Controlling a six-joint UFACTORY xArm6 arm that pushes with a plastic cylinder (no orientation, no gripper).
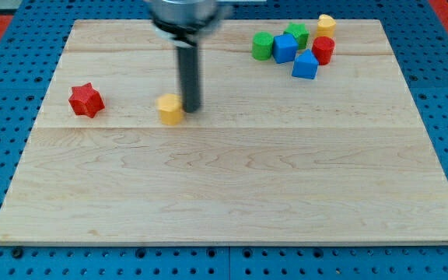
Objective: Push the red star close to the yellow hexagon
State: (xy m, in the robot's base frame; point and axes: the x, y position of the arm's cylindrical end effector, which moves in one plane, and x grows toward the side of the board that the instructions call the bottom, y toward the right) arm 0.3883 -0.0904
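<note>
Red star (85,100) sits near the bench's (224,202) left edge, roughly a third of the way down from the top edge, and it's all alone out there. Yellow hexagon (170,109) lies well apart from it toward the bench's middle, on about the same line. And my tip (190,107) is just beside that hexagon, on the side facing the right edge, possibly touching it, hard to call. No jaws on this end effector, just a bare dark rod, holding nothing. So here's the catch: the star lies toward the left edge from my tip, with the hexagon smack in between. By my reckoning the rod needs to stay on the hexagon's right side, shoving it leftward to the star. Up by the top right corner, a cluster of green, blue, red and yellow blocks stays out of play.
</note>
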